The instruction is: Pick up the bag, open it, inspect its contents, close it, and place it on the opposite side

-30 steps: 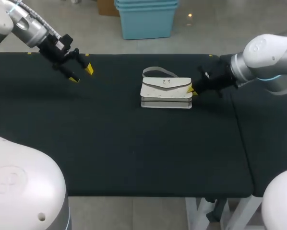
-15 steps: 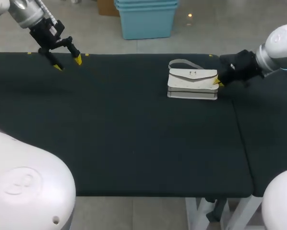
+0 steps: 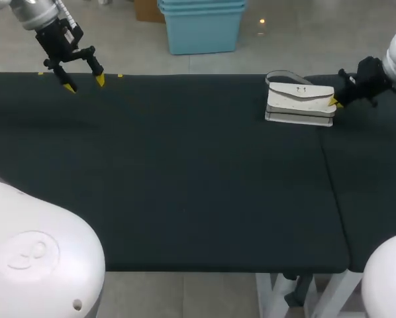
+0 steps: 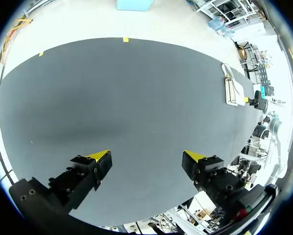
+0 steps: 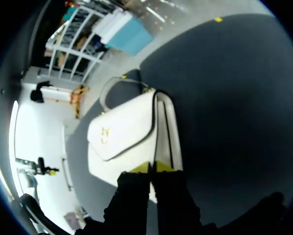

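bag: white bag point(image 3: 300, 105) is way out at about 1 o'clock of the counter point(image 3: 185, 172), near the far edge. In the left wrist view it's a small pale shape point(image 4: 231, 88) well apart from that hand.
bag state: flap point(image 5: 129, 128) is down and closed, with a little metal clasp point(image 5: 106, 133) on the front. The strap point(image 3: 284, 75) loops up on the far side, at the bag's 12 o'clock.
on the counter or lifted: honestly can't tell. It looks a bit tilted, touching the black top or not.
right hand: the right hand point(image 3: 333, 101) is at the bag's 3 o'clock end. In its own wrist view the two yellow tips point(image 5: 151, 167) are pinched almost together on the bag's side edge, so it's grasping the bag there.
left hand: the left hand point(image 3: 83, 83) is over at 10 o'clock on the counter, by the far edge. Its fingers are spread wide, released point(image 4: 146, 157), with only bare counter between them.
gap: the two hands are well apart, nearly the whole counter between them.
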